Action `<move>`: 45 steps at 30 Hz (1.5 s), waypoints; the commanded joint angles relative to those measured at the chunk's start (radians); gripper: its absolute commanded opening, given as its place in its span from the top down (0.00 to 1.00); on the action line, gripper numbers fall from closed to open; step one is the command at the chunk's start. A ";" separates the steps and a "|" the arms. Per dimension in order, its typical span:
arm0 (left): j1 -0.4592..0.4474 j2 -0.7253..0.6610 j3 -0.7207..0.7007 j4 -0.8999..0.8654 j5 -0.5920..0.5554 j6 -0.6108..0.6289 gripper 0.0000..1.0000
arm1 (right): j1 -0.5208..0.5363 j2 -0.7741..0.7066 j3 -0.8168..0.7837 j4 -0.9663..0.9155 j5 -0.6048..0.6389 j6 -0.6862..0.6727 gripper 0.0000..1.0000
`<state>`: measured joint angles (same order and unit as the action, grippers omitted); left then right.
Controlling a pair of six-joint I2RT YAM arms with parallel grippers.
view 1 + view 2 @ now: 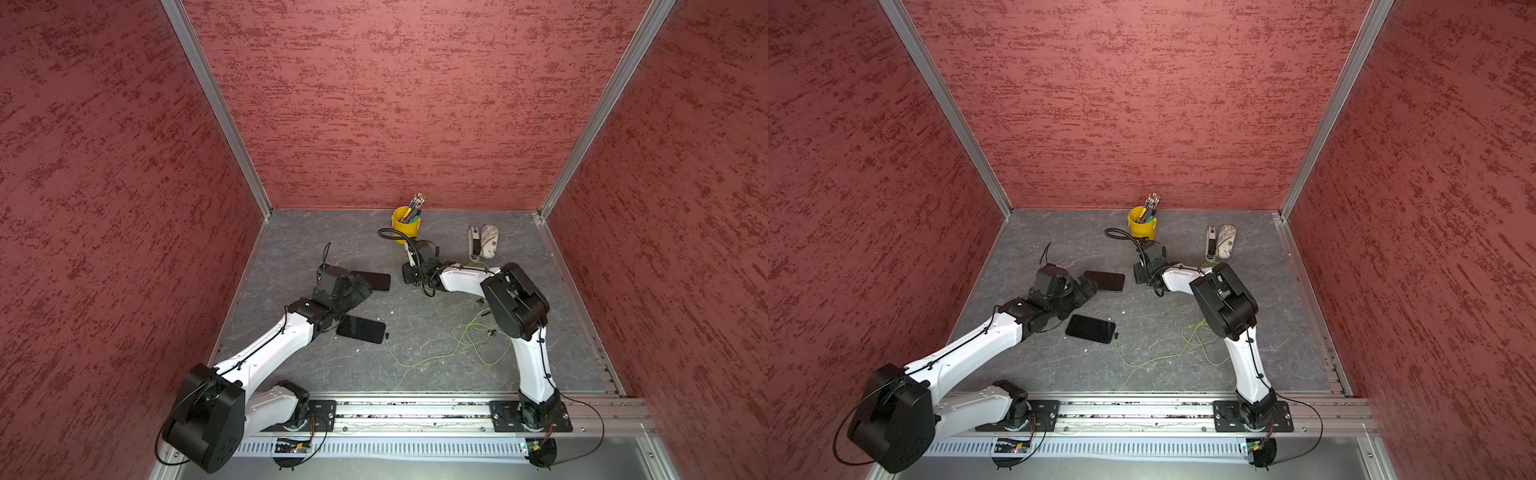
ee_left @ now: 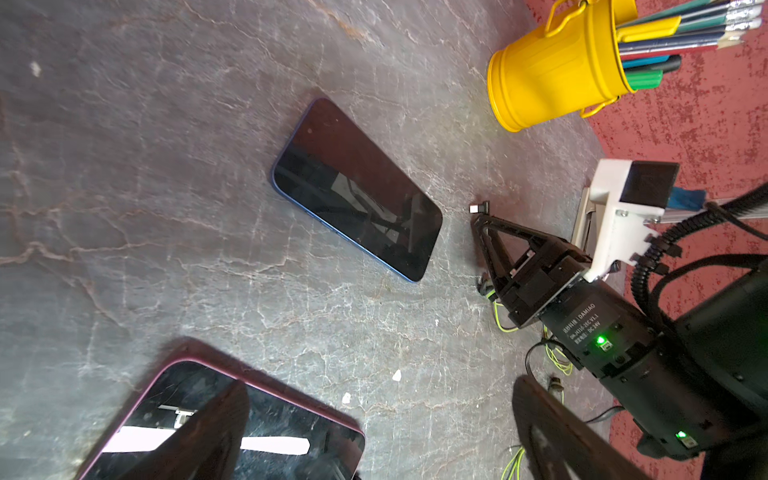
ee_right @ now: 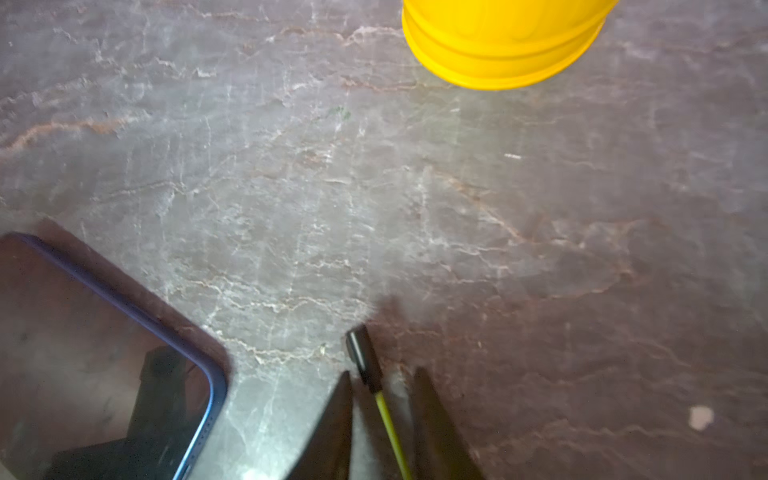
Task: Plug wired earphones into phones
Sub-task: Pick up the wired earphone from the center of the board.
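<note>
Two phones lie flat on the grey table: a blue-edged phone (image 1: 374, 281) (image 2: 357, 187) (image 3: 104, 353) further back and a pink-edged phone (image 1: 360, 329) (image 2: 232, 424) nearer. A plug (image 1: 385, 334) with a yellow-green earphone cable (image 1: 415, 361) sits at the near phone's right end. My left gripper (image 2: 382, 436) hangs open over the pink-edged phone's corner, holding nothing. My right gripper (image 3: 382, 372) (image 2: 478, 220) is closing on the other earphones' black plug (image 3: 360, 349) (image 2: 480, 207), a short way off the blue-edged phone's end. That plug's cable (image 3: 390, 428) trails back between the fingers.
A yellow cup of pens (image 1: 405, 224) (image 2: 552, 70) stands at the back, close behind the right gripper. A white and black stapler and a pale speckled case (image 1: 489, 241) lie at the back right. Loose earphone cable (image 1: 478, 336) loops beside the right arm.
</note>
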<state>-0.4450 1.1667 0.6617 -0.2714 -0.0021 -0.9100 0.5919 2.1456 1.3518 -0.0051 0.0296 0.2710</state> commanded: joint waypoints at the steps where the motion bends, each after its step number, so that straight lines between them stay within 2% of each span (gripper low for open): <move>1: -0.030 -0.014 0.006 0.041 -0.004 0.053 0.00 | -0.004 -0.018 -0.026 0.004 -0.024 0.011 0.83; 5: -0.077 -0.034 0.001 0.090 -0.001 0.082 0.00 | -0.004 -0.055 -0.038 0.009 -0.005 0.023 0.94; 7: -0.092 -0.041 -0.002 0.149 0.051 0.116 0.00 | -0.004 -0.098 -0.062 0.026 0.006 0.034 0.97; 9: -0.130 -0.044 0.020 0.142 0.032 0.144 0.00 | -0.004 -0.165 -0.103 0.055 0.002 0.053 1.00; 12: -0.189 -0.033 0.071 0.122 -0.007 0.197 0.00 | -0.004 -0.282 -0.167 0.093 -0.020 0.096 1.00; 15: -0.223 -0.010 0.089 0.155 0.030 0.213 0.00 | -0.005 -0.409 -0.255 0.140 -0.040 0.160 1.00; 20: -0.297 0.037 0.036 0.445 0.146 0.213 0.00 | -0.003 -0.612 -0.459 0.265 -0.142 0.321 1.00; 22: -0.326 0.088 0.058 0.501 0.169 0.208 0.00 | -0.001 -0.701 -0.551 0.338 -0.189 0.400 1.00; 25: -0.381 0.170 0.114 0.526 0.152 0.234 0.01 | 0.004 -0.816 -0.655 0.431 -0.239 0.502 1.00; 27: -0.417 0.214 0.138 0.549 0.108 0.254 0.02 | 0.013 -0.885 -0.701 0.453 -0.247 0.524 1.00; 31: -0.429 0.283 0.165 0.609 0.091 0.262 0.10 | 0.034 -0.985 -0.728 0.402 -0.211 0.521 1.00; 33: -0.428 0.300 0.173 0.634 0.074 0.257 0.10 | 0.037 -1.024 -0.730 0.360 -0.199 0.508 1.00; 36: -0.430 0.330 0.191 0.680 0.094 0.274 0.15 | 0.042 -1.076 -0.742 0.350 -0.205 0.513 1.00; 39: -0.438 0.351 0.218 0.686 0.119 0.312 0.21 | 0.052 -1.105 -0.734 0.326 -0.202 0.506 1.00; 45: -0.439 0.361 0.213 0.664 0.083 0.345 0.35 | 0.092 -1.121 -0.720 0.346 -0.209 0.513 1.00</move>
<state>-0.8871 1.4582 0.8528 0.4046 0.2008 -0.5934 0.5610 1.0546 0.5919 0.2565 0.0620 0.7742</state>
